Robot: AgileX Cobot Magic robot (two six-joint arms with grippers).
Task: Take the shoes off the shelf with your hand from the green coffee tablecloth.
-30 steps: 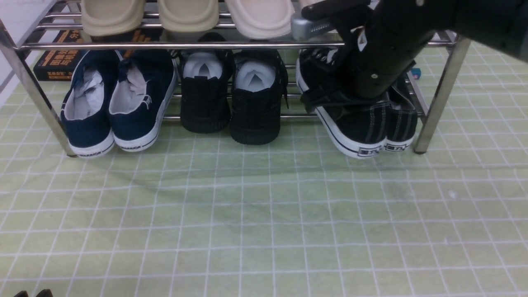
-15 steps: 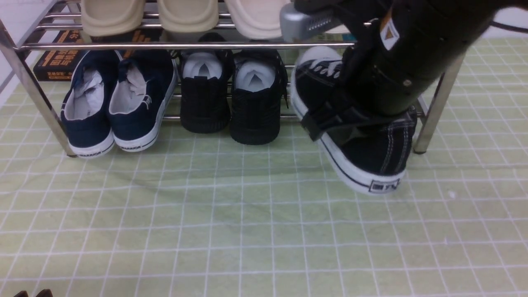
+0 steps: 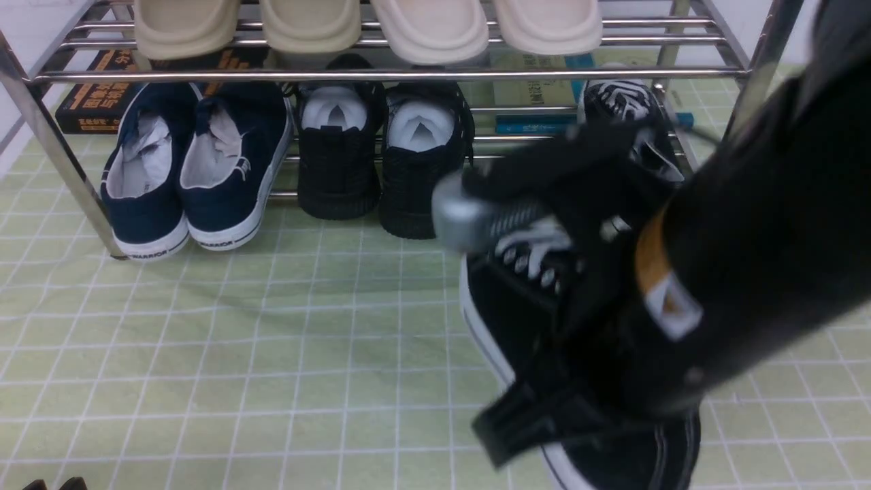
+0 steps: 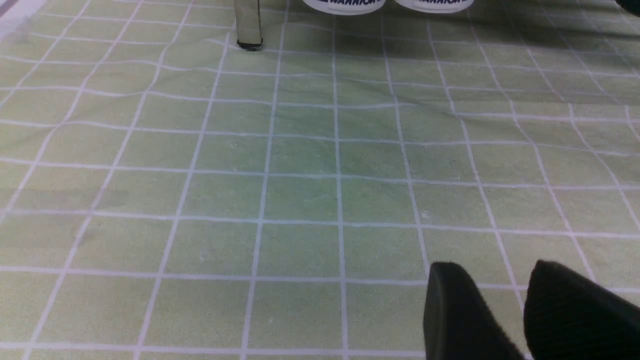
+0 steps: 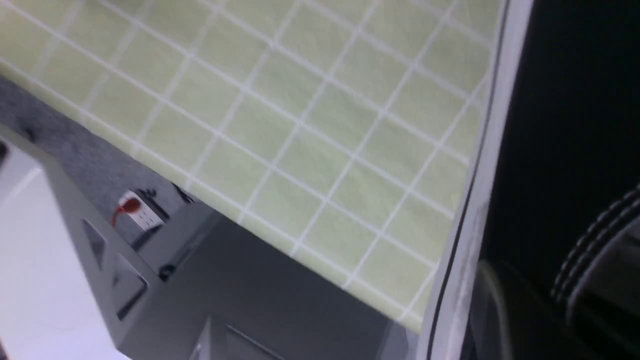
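My right gripper (image 3: 585,381) is shut on one black canvas sneaker (image 3: 507,309) with white laces and a white-striped sole. It holds the sneaker tilted above the green grid tablecloth (image 3: 272,354), in front of the chrome shelf (image 3: 272,75). In the right wrist view the sneaker's black canvas fills the side of the picture. The second sneaker of the pair (image 3: 622,102) stays on the shelf's lower tier at the right. My left gripper (image 4: 500,280) is open and empty, low over the cloth (image 4: 300,165).
Navy white-soled sneakers (image 3: 184,170) and all-black shoes (image 3: 381,156) sit on the lower tier. Beige slippers (image 3: 306,24) fill the upper tier. Books (image 3: 88,102) lie behind the shelf. A shelf leg (image 4: 248,25) stands ahead of my left gripper. The right wrist view shows the table's edge and a power strip (image 5: 137,212) on the floor.
My right arm has pulled the sneaker out of the shelf and toward the camera, lifting it over the cloth. The other sneaker of the pair is uncovered on the shelf.
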